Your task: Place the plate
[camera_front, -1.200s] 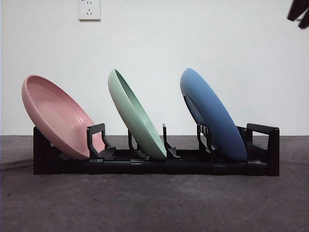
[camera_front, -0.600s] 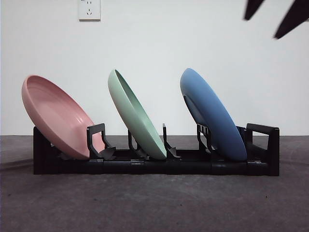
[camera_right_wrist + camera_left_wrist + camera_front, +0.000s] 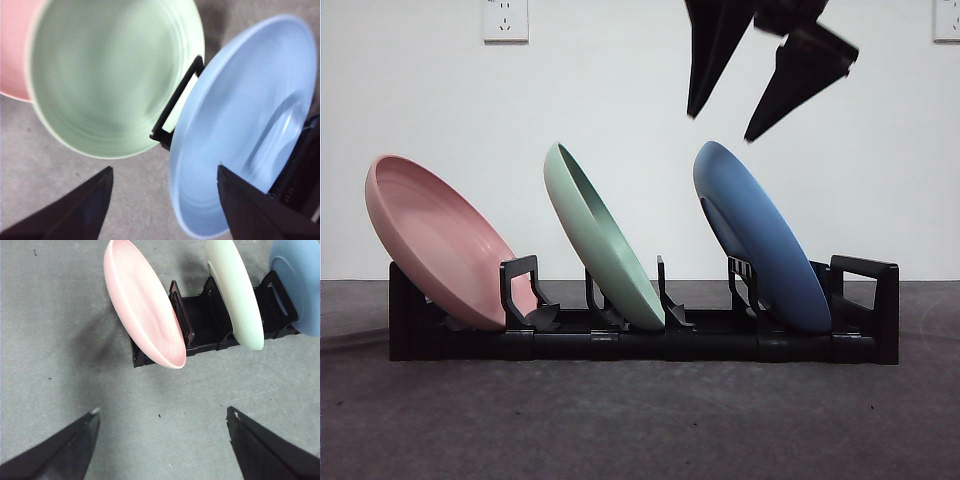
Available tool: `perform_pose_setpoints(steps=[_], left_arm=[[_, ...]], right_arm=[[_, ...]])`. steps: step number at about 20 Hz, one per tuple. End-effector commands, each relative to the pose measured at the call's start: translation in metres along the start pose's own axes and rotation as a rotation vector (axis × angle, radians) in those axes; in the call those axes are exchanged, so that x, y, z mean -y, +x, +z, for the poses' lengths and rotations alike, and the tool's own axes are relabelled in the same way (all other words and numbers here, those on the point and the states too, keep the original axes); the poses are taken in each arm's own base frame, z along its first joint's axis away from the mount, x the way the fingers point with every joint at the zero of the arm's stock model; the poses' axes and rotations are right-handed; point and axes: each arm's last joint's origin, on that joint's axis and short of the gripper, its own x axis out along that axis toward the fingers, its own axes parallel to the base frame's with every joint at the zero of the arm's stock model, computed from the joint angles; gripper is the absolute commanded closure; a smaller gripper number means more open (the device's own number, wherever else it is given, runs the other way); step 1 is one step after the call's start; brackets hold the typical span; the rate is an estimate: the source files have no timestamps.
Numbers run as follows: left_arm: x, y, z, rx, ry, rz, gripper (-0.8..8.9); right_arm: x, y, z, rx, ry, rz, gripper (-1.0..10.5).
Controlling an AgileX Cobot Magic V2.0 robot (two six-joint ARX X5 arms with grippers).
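Observation:
Three plates lean in a black rack (image 3: 860, 345): a pink plate (image 3: 435, 240) at the left, a green plate (image 3: 600, 240) in the middle, a blue plate (image 3: 760, 240) at the right. My right gripper (image 3: 720, 125) is open and empty, hanging just above the blue plate's top rim. In the right wrist view its jaws straddle the blue plate (image 3: 250, 130), with the green plate (image 3: 110, 70) beside it. My left gripper (image 3: 162, 415) is open and empty, above the table in front of the pink plate (image 3: 145, 305), apart from the rack (image 3: 200, 325).
The rack stands on a grey table (image 3: 640, 420) before a white wall with a socket (image 3: 505, 18). A second socket (image 3: 947, 18) shows at the top right corner.
My right gripper has come in from the top right corner, moving left and down, and now hangs over the blue plate. The plates and rack have not moved.

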Motion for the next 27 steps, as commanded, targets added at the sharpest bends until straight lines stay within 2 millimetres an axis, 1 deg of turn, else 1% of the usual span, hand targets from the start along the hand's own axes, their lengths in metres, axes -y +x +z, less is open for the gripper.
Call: perform_pose_setpoints(steps=[1,4,6,10,14,16,19,21,24,27], left_arm=[[0.001,-0.004,0.005,0.022,0.006,-0.003,4.07],[0.001,-0.004,0.005,0.022,0.007,-0.003,4.07],[0.001,-0.004,0.005,0.022,0.007,-0.003,4.07],[0.001,-0.004,0.005,0.022,0.007,-0.003,4.07],[0.001,-0.004,0.005,0.022,0.007,-0.003,4.07],[0.001,-0.004,0.005,0.022,0.007,-0.003,4.07],[0.001,-0.004,0.005,0.022,0.008,-0.003,4.07],[0.001,-0.004,0.005,0.022,0.010,-0.004,4.07],[0.001,-0.004,0.005,0.022,0.012,-0.004,4.07],[0.001,-0.004,0.005,0.022,0.012,-0.004,4.07]], right_arm=[[-0.001,0.013,0.007,-0.005,-0.031,-0.003,6.3],[0.001,0.025,0.010,-0.011,-0.044,-0.007,7.4],[0.002,0.028,0.010,-0.016,-0.044,-0.023,8.1],[0.002,0.031,0.011,-0.018,-0.049,-0.022,9.2],[0.001,0.030,0.011,-0.014,-0.057,-0.019,9.3],[-0.001,0.026,0.012,-0.007,-0.067,-0.015,9.3],[-0.007,0.009,0.015,0.028,-0.076,0.072,9.3],[-0.012,-0.010,0.018,0.068,-0.087,0.124,9.3],[-0.021,-0.041,0.022,0.126,-0.110,0.149,9.3],[-0.034,-0.068,0.016,0.162,-0.148,0.172,9.3]])
